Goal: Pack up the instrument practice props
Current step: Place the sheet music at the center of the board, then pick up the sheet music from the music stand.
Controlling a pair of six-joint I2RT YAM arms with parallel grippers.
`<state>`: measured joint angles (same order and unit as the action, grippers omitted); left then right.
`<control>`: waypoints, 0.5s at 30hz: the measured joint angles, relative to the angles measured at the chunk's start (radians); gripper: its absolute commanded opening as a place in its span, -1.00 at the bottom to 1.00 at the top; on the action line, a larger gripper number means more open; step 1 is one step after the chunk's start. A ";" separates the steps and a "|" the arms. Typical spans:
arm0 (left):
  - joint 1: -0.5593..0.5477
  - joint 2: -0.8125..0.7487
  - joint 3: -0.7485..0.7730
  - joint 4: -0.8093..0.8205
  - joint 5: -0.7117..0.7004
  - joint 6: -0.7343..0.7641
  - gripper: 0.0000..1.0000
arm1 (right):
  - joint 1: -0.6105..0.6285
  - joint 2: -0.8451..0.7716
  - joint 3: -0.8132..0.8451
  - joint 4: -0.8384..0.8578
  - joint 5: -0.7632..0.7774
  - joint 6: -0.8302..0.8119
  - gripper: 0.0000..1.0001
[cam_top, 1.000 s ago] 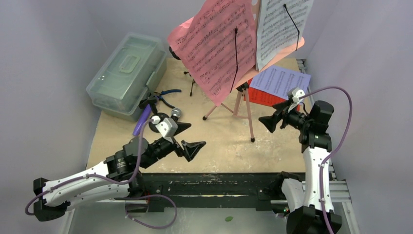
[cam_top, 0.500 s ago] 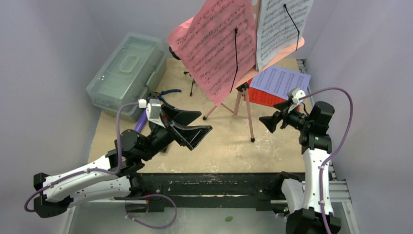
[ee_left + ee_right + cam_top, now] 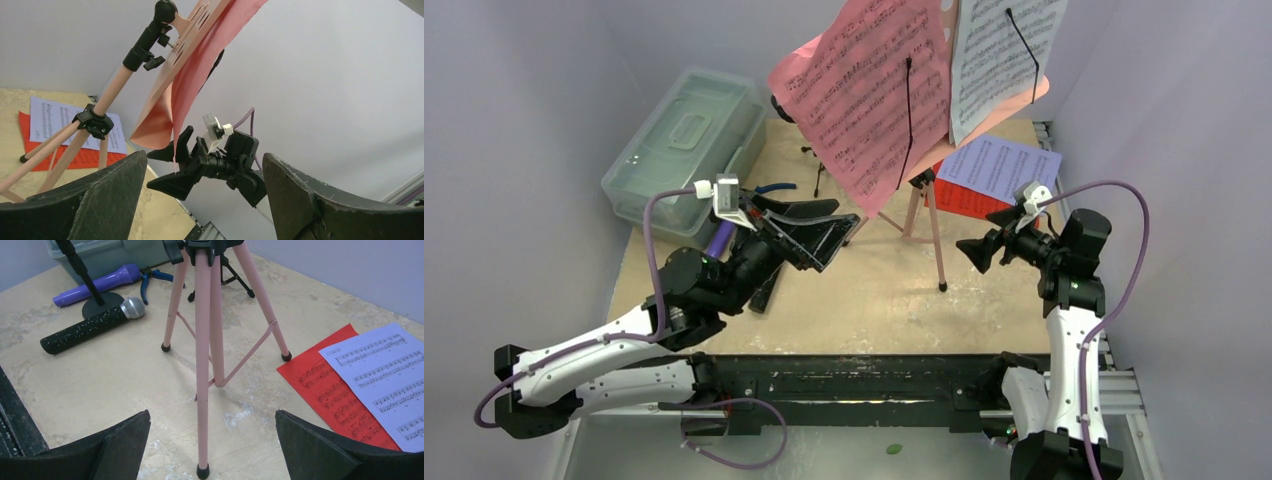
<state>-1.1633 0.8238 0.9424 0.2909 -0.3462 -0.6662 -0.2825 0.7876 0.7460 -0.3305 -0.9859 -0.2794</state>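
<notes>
Hardly begun. Hovering with left gripper (image 3: 837,240) and right gripper (image 3: 984,238) spread wide, gripping nothing. Yet to stow: rack (image 3: 936,245) upright mid-table, pages (image 3: 869,95) clipped on it, loose pages (image 3: 999,168) flat beside its legs, mics (image 3: 90,329) lying near the shut case (image 3: 686,150).
</notes>
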 measured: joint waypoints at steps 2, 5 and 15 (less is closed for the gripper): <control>0.000 0.013 0.014 0.000 -0.008 -0.004 0.61 | 0.000 -0.004 0.000 0.000 0.000 -0.002 0.98; 0.000 0.037 0.035 0.001 -0.022 -0.004 0.52 | 0.000 -0.005 0.000 0.000 0.000 -0.003 0.98; 0.000 0.100 0.068 0.016 -0.034 0.009 0.17 | 0.000 -0.005 0.000 -0.003 0.000 -0.007 0.98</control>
<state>-1.1633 0.9237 1.0100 0.3073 -0.3798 -0.6575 -0.2825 0.7826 0.7460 -0.3336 -0.9855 -0.2867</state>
